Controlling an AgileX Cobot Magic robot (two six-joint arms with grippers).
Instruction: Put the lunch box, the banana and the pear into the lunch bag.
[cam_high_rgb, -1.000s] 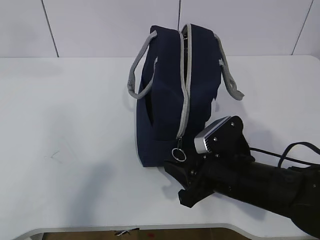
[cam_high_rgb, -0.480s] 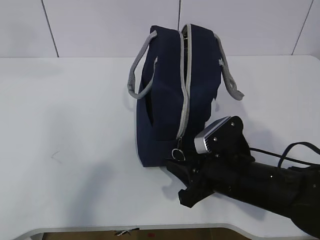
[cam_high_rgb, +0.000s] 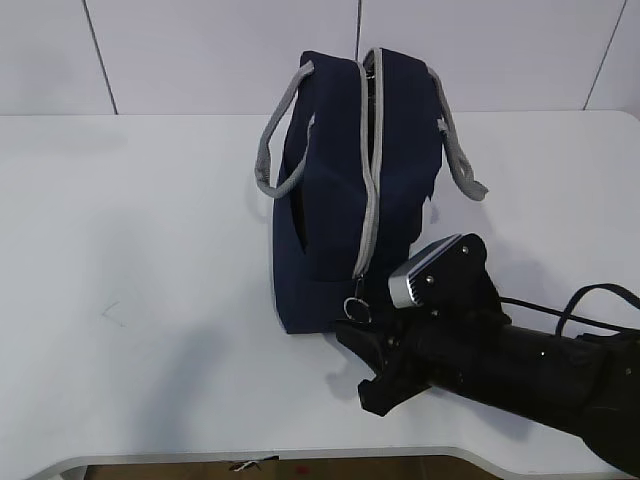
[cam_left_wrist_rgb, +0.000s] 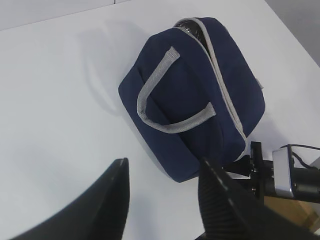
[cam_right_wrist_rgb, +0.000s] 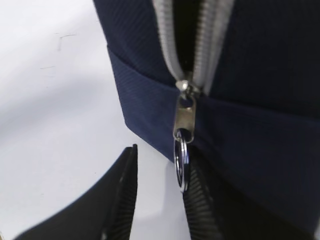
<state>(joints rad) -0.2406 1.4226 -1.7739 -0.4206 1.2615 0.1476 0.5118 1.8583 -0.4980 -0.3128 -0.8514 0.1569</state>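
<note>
Exterior view: you have one bag (cam_high_rgb: 345, 190) upright on the table (cam_high_rgb: 150, 250), its zipper (cam_high_rgb: 370, 170) parted along the top, two grey handles hanging. Your right gripper (cam_high_rgb: 362, 345) sits at the bag's near end, just beside the ring pull (cam_high_rgb: 357, 309).

Left wrist view: your left gripper (cam_left_wrist_rgb: 162, 200) hangs spread and empty, apart from the bag (cam_left_wrist_rgb: 192, 100).

Right wrist view: the fingers (cam_right_wrist_rgb: 122, 192) stand parted; the ring (cam_right_wrist_rgb: 181, 165) lies between them, seemingly touching one, not clamped.

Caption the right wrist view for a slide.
Open right hand at the ring pull of the navy lunch bag, zipper parted above.
</note>
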